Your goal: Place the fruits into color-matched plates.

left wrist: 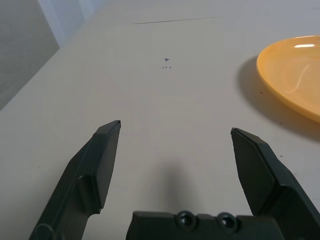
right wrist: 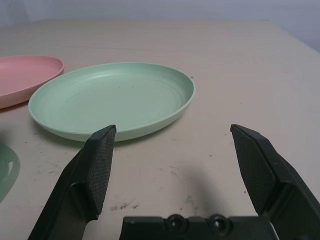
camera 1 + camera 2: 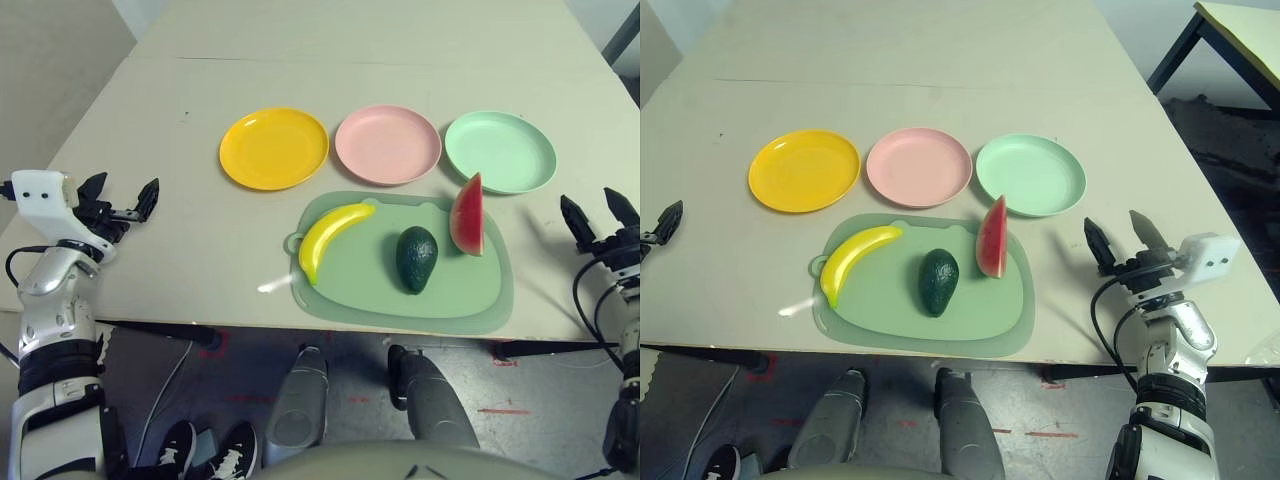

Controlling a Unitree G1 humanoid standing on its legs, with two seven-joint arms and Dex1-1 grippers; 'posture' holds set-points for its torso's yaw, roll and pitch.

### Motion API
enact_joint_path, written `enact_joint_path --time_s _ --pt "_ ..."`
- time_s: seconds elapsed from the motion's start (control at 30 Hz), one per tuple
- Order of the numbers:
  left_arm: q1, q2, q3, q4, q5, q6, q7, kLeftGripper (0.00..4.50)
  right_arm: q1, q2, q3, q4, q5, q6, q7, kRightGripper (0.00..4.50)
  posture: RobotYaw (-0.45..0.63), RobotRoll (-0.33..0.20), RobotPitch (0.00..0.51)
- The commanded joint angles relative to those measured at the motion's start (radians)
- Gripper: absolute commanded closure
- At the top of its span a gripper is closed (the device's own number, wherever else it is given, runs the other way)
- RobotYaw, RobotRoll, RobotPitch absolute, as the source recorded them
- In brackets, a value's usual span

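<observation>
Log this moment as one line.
fruits: all on mat | plates: unfilled | left gripper: open | right gripper: open

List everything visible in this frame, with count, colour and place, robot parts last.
plates: 3, yellow-orange, pink, mint green, in a row left to right on the table
mat: 1, pale green, in front of the plates
banana: 1, yellow, mat's left part
avocado: 1, dark green, mat's middle
watermelon wedge: 1, red with green rind, mat's right part, standing on edge
table: 1, beige
left gripper: black, open, table's left
right gripper: black, open, table's right
</observation>
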Motion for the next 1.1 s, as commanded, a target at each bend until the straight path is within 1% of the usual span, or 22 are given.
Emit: enact_joint_path --time_s 0.03,0.13,0.23,0.27,0.4,0.53,0.63,0.67,0.73,0.8,0.87,0.97,1.03,1.07,1.1 --pt "0.029 0.011 0.023 -0.019 -0.006 0.019 -0.001 0.0 0.017 0.004 -0.012 -0.009 0.011 0.012 0.002 0.04 0.07 0.0 0.235" --pt "0.094 0.021 0.06 -0.09 -0.038 0.043 -0.018 0.0 0.017 -0.004 -0.01 -0.035 0.02 0.025 0.021 0.04 0.07 0.0 0.233" --pt "0.113 0.038 0.061 -0.133 -0.053 0.072 -0.049 0.0 0.019 -0.019 -0.021 -0.076 0.037 0.033 0.041 0.04 0.07 0.0 0.234" --pt "0.116 0.036 0.058 -0.152 -0.054 0.082 -0.043 0.0 0.013 -0.028 -0.026 -0.067 0.041 0.036 0.045 0.04 0.07 0.0 0.236" --pt "0.091 0.04 0.056 -0.127 -0.053 0.084 -0.057 0.0 0.021 -0.02 -0.012 -0.097 0.036 0.047 0.032 0.04 0.06 0.0 0.238" --pt "0.087 0.015 0.043 -0.158 -0.096 0.077 -0.132 0.0 0.045 -0.026 0.001 -0.137 0.032 0.071 0.049 0.04 0.04 0.0 0.237" --pt "0.109 0.019 0.005 -0.324 -0.292 0.149 -0.441 0.0 0.099 -0.077 0.015 -0.272 0.063 0.215 0.077 0.04 0.01 0.0 0.24" --pt "0.115 0.029 -0.009 -0.365 -0.329 0.18 -0.505 0.0 0.108 -0.097 0.018 -0.313 0.072 0.263 0.083 0.04 0.0 0.0 0.242" --pt "0.124 0.085 -0.056 -0.408 -0.337 0.229 -0.619 0.0 0.095 -0.161 0.029 -0.379 0.08 0.394 0.067 0.04 -0.02 0.0 0.243" --pt "0.123 0.142 -0.1 -0.435 -0.342 0.272 -0.724 0.0 0.052 -0.234 0.049 -0.445 0.088 0.539 0.045 0.04 -0.04 0.0 0.242" --pt "0.106 0.181 -0.139 -0.458 -0.355 0.31 -0.801 0.0 -0.018 -0.323 0.118 -0.505 0.032 0.657 0.021 0.04 -0.06 0.0 0.241" --pt "0.064 0.208 -0.199 -0.475 -0.352 0.338 -0.888 0.0 -0.155 -0.454 0.289 -0.578 -0.111 0.692 0.087 0.04 -0.08 0.0 0.236" --pt "0.042 0.207 -0.22 -0.474 -0.343 0.342 -0.914 0.0 -0.218 -0.497 0.368 -0.59 -0.175 0.663 0.143 0.04 -0.09 0.0 0.232" --pt "0.026 0.201 -0.236 -0.473 -0.341 0.346 -0.927 0.0 -0.276 -0.523 0.453 -0.596 -0.261 0.587 0.208 0.04 -0.11 0.0 0.225" --pt "0.011 0.195 -0.254 -0.47 -0.332 0.342 -0.94 0.0 -0.338 -0.544 0.545 -0.589 -0.368 0.46 0.281 0.04 -0.12 0.0 0.22"
